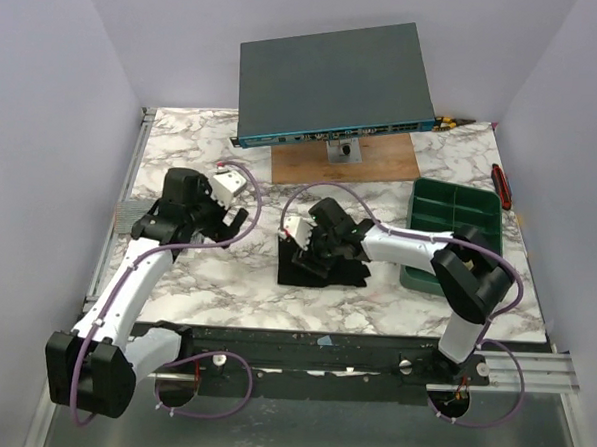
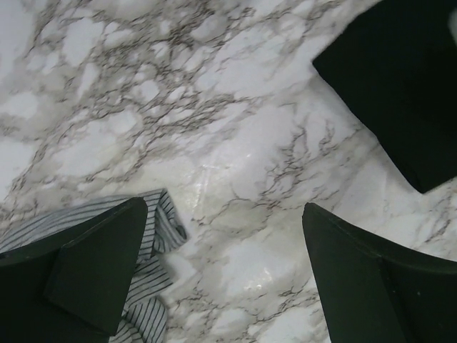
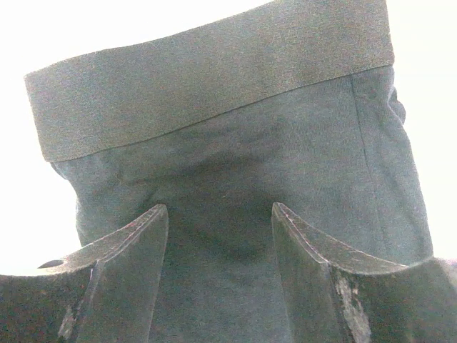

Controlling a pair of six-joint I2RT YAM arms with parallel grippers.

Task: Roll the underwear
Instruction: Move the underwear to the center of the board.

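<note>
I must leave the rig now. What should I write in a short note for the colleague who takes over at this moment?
Left pincer: open, holds nothing, over the bare marble table, beside a striped cloth.
Right pincer: open, low over the underwear, below its waistband; nothing clamped.
Underwear: dark, spread out mid-table.
Done: no roll visible yet.
Left: probably grip an edge and roll the whole garment.

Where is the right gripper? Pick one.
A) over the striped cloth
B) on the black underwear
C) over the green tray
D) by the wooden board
B: the right gripper rests on the black underwear, its jaws apart with fabric showing between them.
</note>
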